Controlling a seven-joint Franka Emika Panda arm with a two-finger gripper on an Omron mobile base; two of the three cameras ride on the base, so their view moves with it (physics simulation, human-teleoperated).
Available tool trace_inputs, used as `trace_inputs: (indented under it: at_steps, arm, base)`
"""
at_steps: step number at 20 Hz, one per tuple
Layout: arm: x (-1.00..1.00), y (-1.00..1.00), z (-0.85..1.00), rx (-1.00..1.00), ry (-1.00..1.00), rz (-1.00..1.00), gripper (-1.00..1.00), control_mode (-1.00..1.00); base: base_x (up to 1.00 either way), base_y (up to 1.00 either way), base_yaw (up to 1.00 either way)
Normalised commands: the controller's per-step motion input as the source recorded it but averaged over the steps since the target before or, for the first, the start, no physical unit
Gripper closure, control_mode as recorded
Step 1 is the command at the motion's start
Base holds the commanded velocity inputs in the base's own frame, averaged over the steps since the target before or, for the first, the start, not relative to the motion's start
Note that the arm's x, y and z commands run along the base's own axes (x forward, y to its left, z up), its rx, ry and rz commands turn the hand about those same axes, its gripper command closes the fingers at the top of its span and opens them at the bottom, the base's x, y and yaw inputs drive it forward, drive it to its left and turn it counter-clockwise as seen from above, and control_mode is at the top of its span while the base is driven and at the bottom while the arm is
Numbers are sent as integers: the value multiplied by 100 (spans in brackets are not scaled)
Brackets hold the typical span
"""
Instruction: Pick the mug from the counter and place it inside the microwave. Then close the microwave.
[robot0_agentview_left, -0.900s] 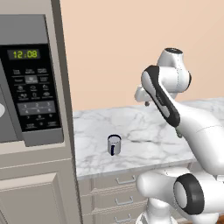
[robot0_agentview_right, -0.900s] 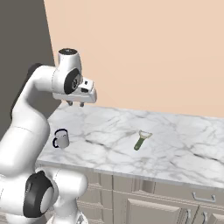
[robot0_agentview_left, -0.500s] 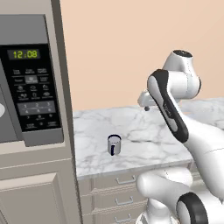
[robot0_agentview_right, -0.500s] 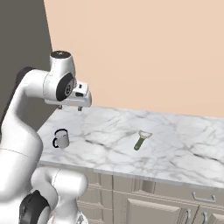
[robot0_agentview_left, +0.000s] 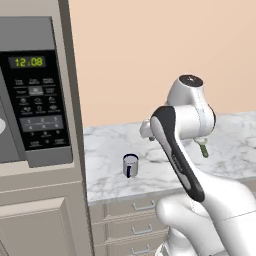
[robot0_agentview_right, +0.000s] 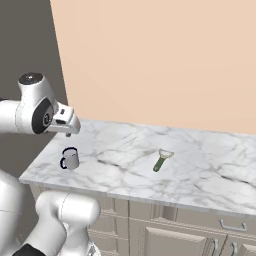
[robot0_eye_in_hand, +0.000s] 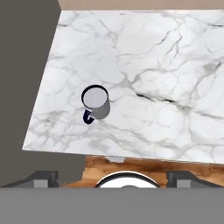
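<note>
From the left base view, my arm bends up over the counter (robot0_agentview_left: 115, 177), and my gripper is hidden behind my own forearm there, so I cannot tell from this side how the fingers stand. The mug (robot0_agentview_left: 130, 165) stands upright on the marble, below my hand and apart from it, with its dark handle turned toward the counter's front edge. The microwave (robot0_agentview_left: 32, 100) sits well off to the side of my hand, its button panel and green clock facing out. In the right base view, my gripper (robot0_agentview_right: 69, 129) hangs in the air above the mug (robot0_agentview_right: 70, 159), not touching it; the fingers are too small here to judge. A green-handled peeler (robot0_agentview_right: 161, 160) lies flat on the counter (robot0_agentview_right: 200, 170), well away from my hand on the far side of the mug. In the hand view, I look straight down: my two finger tips (robot0_eye_in_hand: 42, 177) are spread wide, with nothing between them, and the mug (robot0_eye_in_hand: 96, 102) lies ahead, off toward that same tip, mouth up on the counter (robot0_eye_in_hand: 157, 78).
</note>
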Motion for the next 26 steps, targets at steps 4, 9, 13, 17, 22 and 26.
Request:
trace_inputs:
  at_steps: [4, 9, 13, 17, 22, 26]
  arm:
    - [0, 14, -14, 0, 0, 0, -100, -100]
    - [7, 2, -37, 0, 1, 0, -100, -100]
    - [16, 14, -47, 0, 5, 0, -100, -100]
    - [30, 27, -44, 0, 4, -2, -100, -100]
    - [37, 27, -38, 0, 3, -3, -100, -100]
    - [31, 18, -24, 0, 8, -5, -100, -100]
  base:
    - [0, 0, 0]
    - [0, 0, 0]
    - [0, 0, 0]
    - [0, 0, 0]
    - [0, 0, 0]
    - [0, 0, 0]
